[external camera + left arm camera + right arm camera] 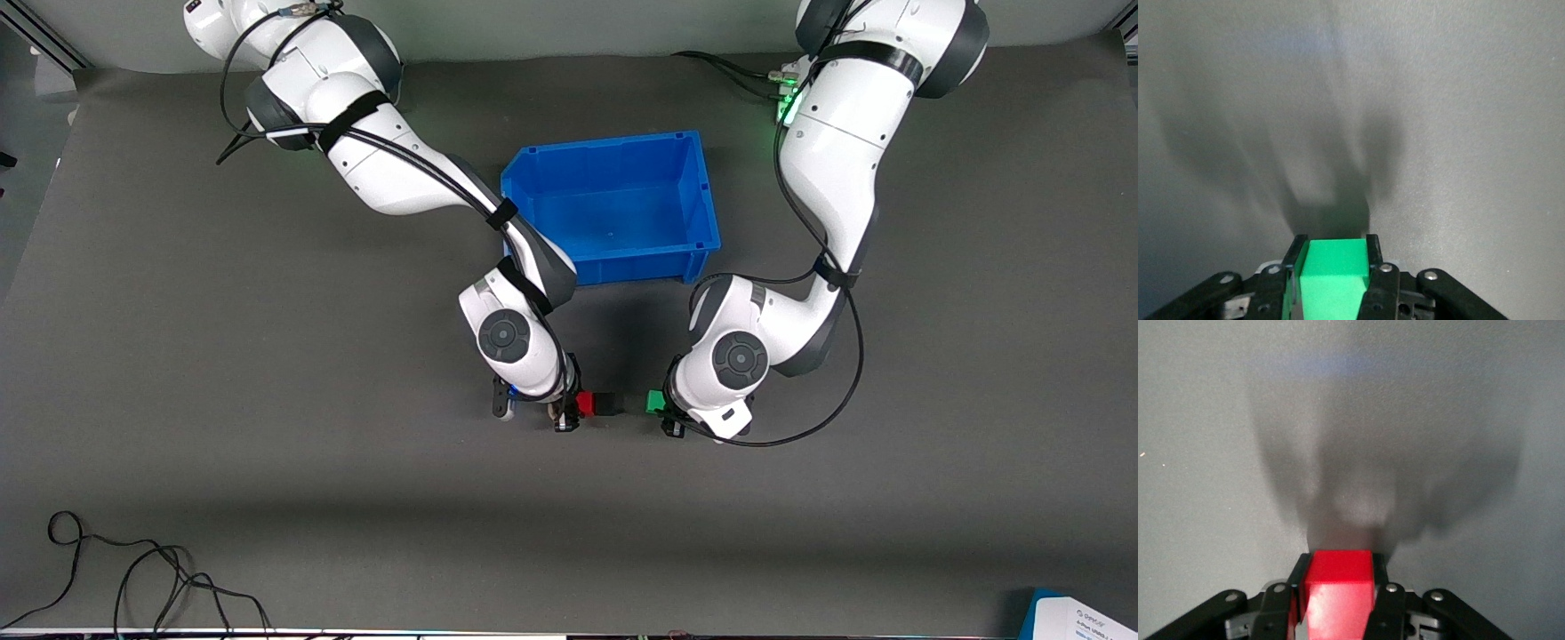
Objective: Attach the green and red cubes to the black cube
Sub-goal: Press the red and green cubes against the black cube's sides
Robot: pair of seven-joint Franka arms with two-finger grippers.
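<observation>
Nearest the front camera, loose black cables (pixel 133 578) lie on the grey mat (pixel 267 444) at about seven o'clock of the scene, and a blue-and-white box corner (pixel 1080 615) shows at about five o'clock.

Closer to the middle of the mat, the two grippers face each other. The right gripper (pixel 569 411), on the arm that comes from the base at eleven o'clock, is clamped on the red cube (pixel 585 404); the right wrist view shows the red cube (pixel 1338 590) pinched between both black fingers (pixel 1379 583). A black cube (pixel 607 404) sits flush against the red cube, at its three o'clock in the front view. Whether this pair rests on the mat or hangs just above it I cannot tell.

Just apart from the black cube, a small gap between them, is the green cube (pixel 655 402), clamped in the left gripper (pixel 665 413) on the arm from the one o'clock base. In the left wrist view the green cube (pixel 1333 273) fills the space between the fingers (pixel 1373 257).

Farther from the camera, at twelve o'clock of the cubes, stands a blue bin (pixel 689 191), between the two arms
</observation>
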